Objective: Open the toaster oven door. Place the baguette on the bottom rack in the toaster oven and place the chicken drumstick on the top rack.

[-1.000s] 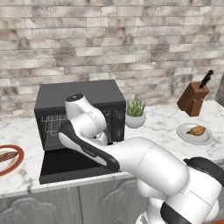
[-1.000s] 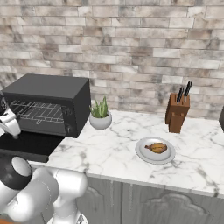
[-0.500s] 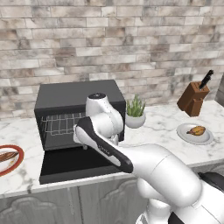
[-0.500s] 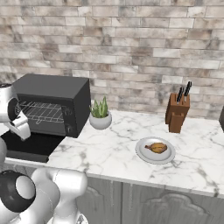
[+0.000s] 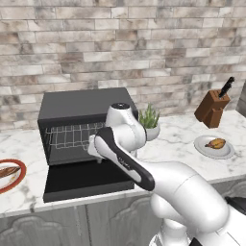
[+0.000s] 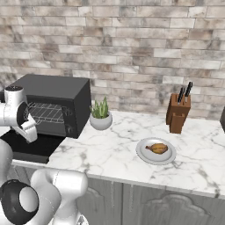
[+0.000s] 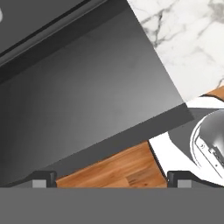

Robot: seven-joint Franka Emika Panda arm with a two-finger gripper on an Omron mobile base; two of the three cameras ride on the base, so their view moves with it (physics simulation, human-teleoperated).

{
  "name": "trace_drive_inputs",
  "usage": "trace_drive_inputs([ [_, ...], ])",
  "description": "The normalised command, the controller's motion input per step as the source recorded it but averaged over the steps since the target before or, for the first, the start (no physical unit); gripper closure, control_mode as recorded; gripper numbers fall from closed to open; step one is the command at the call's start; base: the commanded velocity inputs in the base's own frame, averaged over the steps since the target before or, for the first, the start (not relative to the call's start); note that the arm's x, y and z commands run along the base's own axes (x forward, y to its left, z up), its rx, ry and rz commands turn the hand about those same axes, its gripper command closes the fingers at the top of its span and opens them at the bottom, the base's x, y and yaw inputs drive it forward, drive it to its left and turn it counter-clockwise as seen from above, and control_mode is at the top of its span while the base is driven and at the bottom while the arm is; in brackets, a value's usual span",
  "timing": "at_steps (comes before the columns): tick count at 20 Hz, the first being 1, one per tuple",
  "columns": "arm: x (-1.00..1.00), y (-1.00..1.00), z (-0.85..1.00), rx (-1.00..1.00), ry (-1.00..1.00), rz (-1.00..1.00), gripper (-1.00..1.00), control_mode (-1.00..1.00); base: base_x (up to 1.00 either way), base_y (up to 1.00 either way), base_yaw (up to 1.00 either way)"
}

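Observation:
The black toaster oven point(image 5: 84, 103) point(image 6: 57, 90) stands at the counter's left. Its door point(image 5: 86, 178) point(image 6: 30, 147) point(image 7: 87, 96) lies folded down flat. Silver wire racks point(image 5: 72, 137) point(image 6: 46, 113) show in the cavity; the top rack and bottom rack are hard to tell apart. The baguette point(image 5: 7, 171) lies on a red-rimmed plate point(image 5: 19, 180) left of the oven. Far right, the chicken drumstick point(image 5: 215, 143) point(image 6: 158, 148) rests on a grey plate point(image 5: 226, 153) point(image 6: 145, 156). My gripper point(image 7: 111, 179) hangs over the door's front edge, open and holding nothing.
A potted plant point(image 5: 149, 122) point(image 6: 101, 116) stands just right of the oven. A knife block point(image 5: 211, 108) point(image 6: 178, 112) sits at the back right. Bare marble counter point(image 5: 178, 139) point(image 6: 118, 149) lies between plant and grey plate. Wood floor point(image 7: 118, 168) shows beyond the door's edge.
My arm has swung right, from the oven's front middle to its right part, above the lowered door. The gripper has stayed open. Nothing else has moved.

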Motion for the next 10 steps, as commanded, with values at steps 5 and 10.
trace_drive_inputs([
  [5,0.18,-0.04,0.00,0.00,0.06,0.00,-1.00,-1.00,0.00,0.00,0.00],
  [10,0.19,-0.01,0.00,0.00,0.06,0.00,-1.00,-1.00,0.00,0.00,0.00],
])
